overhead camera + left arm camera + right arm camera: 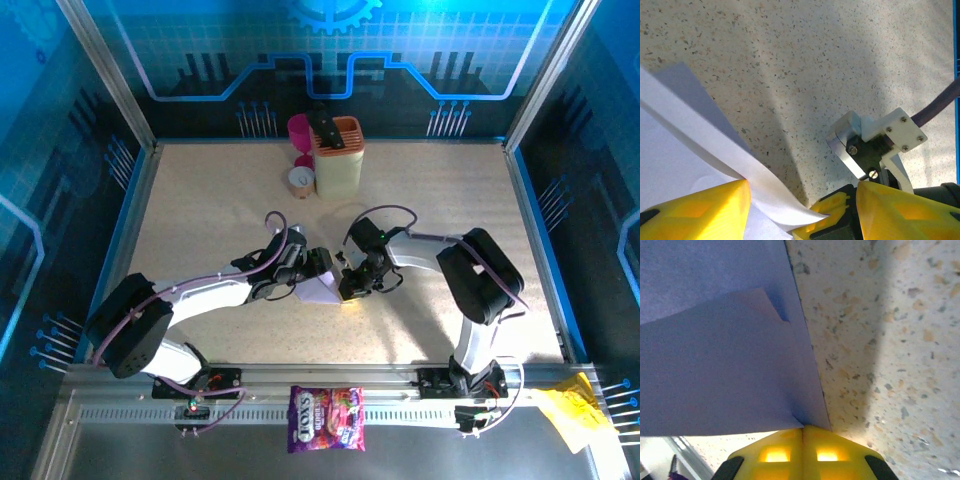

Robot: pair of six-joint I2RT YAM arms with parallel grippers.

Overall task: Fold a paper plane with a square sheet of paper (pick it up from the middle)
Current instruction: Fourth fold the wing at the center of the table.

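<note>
Top external view: the two arms reach in toward each other and meet over the middle of the speckled surface (200,210), somewhat toward the near side. Between them lies the sheet of paper (322,292), pale lilac and already partly folded, with the left hand (322,266) just at its far left side and the right hand (350,283) at its right edge.

From the left wrist, the yellow fingers (700,212) stand spread apart. A raised flap of the paper (715,145) curves up off the surface and passes between them, brushing the inner tip of the left finger without being squeezed. The flap ends at a small yellow tip that belongs to the right hand, whose white and black bracket (875,140) sits just beyond.

From the right wrist, that hand (802,440) has its fingers pressed together, and a corner of the paper (715,365) runs straight into the seam between them, so it looks nipped there. One folded layer lies over another, its edge slanting across.

At the far edge stand a cream-yellow holder (338,160) with an orange insert, a pink cup (299,131) behind it and a small brownish roll (299,181) beside it. On the near rail lie a purple-pink sweets bag (326,418) and, well to the right, crumpled yellow paper (572,412).
</note>
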